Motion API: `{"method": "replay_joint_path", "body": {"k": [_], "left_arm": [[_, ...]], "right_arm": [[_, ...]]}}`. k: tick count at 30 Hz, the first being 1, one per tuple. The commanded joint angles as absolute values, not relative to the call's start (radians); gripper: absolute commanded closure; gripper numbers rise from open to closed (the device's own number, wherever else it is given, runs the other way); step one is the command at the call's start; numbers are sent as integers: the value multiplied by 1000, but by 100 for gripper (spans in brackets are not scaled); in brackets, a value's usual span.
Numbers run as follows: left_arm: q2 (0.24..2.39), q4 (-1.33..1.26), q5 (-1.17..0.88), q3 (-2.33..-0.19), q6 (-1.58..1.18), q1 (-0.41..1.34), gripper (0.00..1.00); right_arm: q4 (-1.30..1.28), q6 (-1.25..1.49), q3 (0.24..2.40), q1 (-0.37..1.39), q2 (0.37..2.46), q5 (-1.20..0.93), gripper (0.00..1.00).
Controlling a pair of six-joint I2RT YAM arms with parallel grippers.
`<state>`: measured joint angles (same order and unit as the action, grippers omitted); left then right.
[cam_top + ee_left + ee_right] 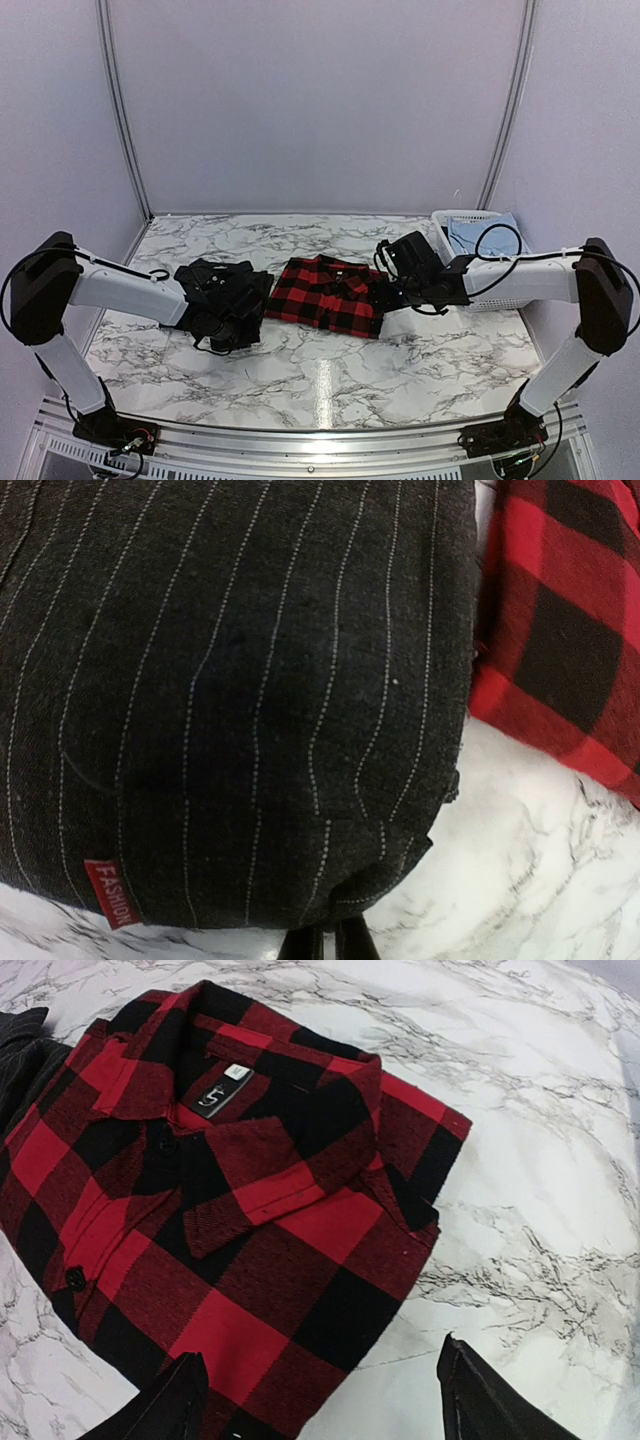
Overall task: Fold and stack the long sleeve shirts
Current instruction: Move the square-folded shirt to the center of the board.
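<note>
Two folded long sleeve shirts lie side by side mid-table. The charcoal pinstriped shirt (pixel 225 285) (pixel 250 680) is on the left, with a small red label near its hem. The red-and-black plaid shirt (pixel 330 292) (pixel 230 1200) (pixel 570 630) lies just right of it, collar up, and their edges meet. My left gripper (pixel 225 335) (pixel 328 942) is shut at the charcoal shirt's near edge, where the cloth puckers into its tips. My right gripper (pixel 388 258) (pixel 318 1355) hovers open over the plaid shirt's right corner, with nothing between its fingers.
A white slotted basket (pixel 470 218) stands at the back right behind the right arm, with a light blue cloth (pixel 482 236) in it. Grey walls close off the back and sides. Bare marble tabletop (pixel 330 370) stretches in front of the shirts.
</note>
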<state>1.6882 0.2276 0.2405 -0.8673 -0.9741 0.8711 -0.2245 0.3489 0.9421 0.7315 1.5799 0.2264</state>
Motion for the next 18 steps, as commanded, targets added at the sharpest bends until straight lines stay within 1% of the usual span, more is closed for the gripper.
{"method": "replay_joint_path", "body": {"k": [1, 3, 6, 7, 9, 12, 15, 18], "left_arm": [[1744, 253, 189, -901, -1064, 936, 100], [1757, 252, 169, -912, -1057, 948, 100], [1744, 252, 145, -911, -1028, 956, 85], [1732, 254, 132, -916, -1008, 959, 77], [1701, 254, 95, -928, -960, 968, 65], [1656, 265, 14, -933, -903, 976, 55], [1615, 293, -45, -931, -860, 980, 51], [1573, 311, -50, -946, -815, 978, 47]], "right_arm": [[-204, 325, 921, 703, 1540, 206, 25], [-206, 322, 919, 696, 1540, 194, 25], [-202, 329, 918, 687, 1537, 163, 24], [-199, 334, 918, 685, 1537, 146, 24], [-189, 354, 919, 679, 1541, 115, 22], [-174, 392, 918, 653, 1561, 59, 21], [-163, 436, 914, 624, 1582, 28, 20], [-139, 485, 897, 609, 1607, 26, 20]]}}
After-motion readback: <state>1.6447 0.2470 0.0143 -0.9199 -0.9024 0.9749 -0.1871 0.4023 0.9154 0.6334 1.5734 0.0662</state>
